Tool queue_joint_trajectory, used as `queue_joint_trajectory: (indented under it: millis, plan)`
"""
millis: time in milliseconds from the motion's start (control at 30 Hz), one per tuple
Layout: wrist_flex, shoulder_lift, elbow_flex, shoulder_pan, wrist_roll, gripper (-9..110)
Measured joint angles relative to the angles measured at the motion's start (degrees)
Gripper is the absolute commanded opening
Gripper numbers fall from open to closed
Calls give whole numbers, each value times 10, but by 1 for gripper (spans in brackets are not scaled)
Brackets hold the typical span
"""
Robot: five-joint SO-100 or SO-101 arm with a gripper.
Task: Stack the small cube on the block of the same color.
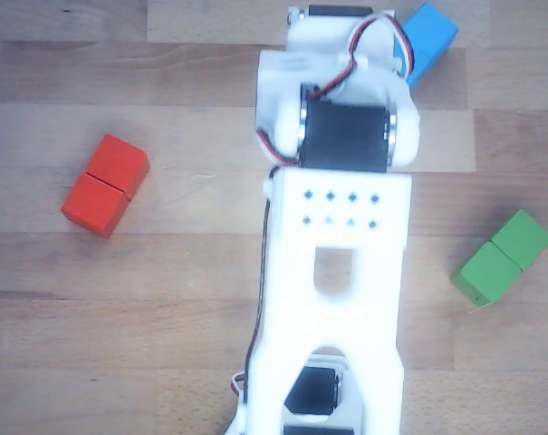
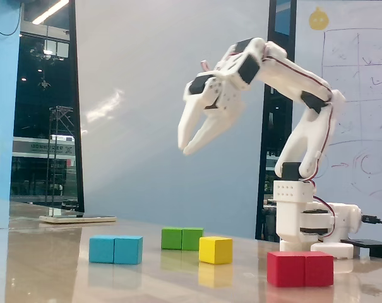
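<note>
below the raised tool [image 2: 189, 146], in the fixed view, we find the small yellow cube [image 2: 216, 250] resting on the table [image 2: 52, 271], free of any grip. the tool hangs high in the air with its two fingers closed together and nothing between them. the cube lies well beneath the tool and a little to the right of its tips in that view, so we judge the coming move to be mainly a descent with a small shift toward the arm's base.

around the cube we see three longer blocks: the green block [image 2: 182, 238] just behind it to the left, the blue block [image 2: 115, 249] further left, and the red block [image 2: 300, 269] to the right and nearer the camera. none touches the cube.

in the other view the arm covers the centre of the table and we cannot see the cube. no yellow long block appears in either view, so we cannot identify the matching target.
</note>
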Motion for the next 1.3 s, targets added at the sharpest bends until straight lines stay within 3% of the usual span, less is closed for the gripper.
queue_joint_trajectory:
  millis: [167, 467, 800, 1300]
  plan:
    - [40, -69, -12, 1, 0, 0]
    - [247, -105, -13, 1, 0, 1]
    - [261, -105, -14, 4, 0, 0]
    - [261, -160, -14, 240, 2, 1]
